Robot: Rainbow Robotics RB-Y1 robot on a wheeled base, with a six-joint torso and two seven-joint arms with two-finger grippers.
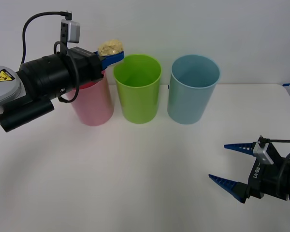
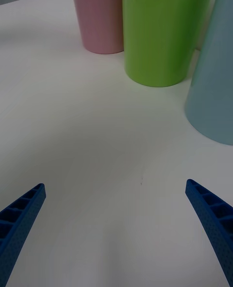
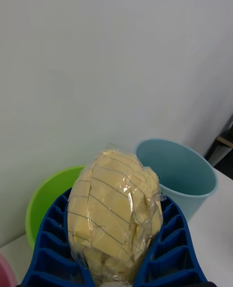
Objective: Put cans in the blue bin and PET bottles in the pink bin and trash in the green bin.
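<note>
One piece of trash (image 1: 110, 47), a pale yellow wrinkled lump in clear wrap, is clamped between the blue fingers of the left gripper (image 1: 112, 52) in the upper left of the front view. It is held above the gap between the pink bin (image 1: 93, 106) and the green bin (image 1: 137, 89), at rim height. The blue bin (image 1: 193, 89) is stood to the right of the green one. Above the white table (image 1: 135, 179), at the lower right, the right gripper (image 1: 228, 163) is kept with fingers spread and nothing between them.
</note>
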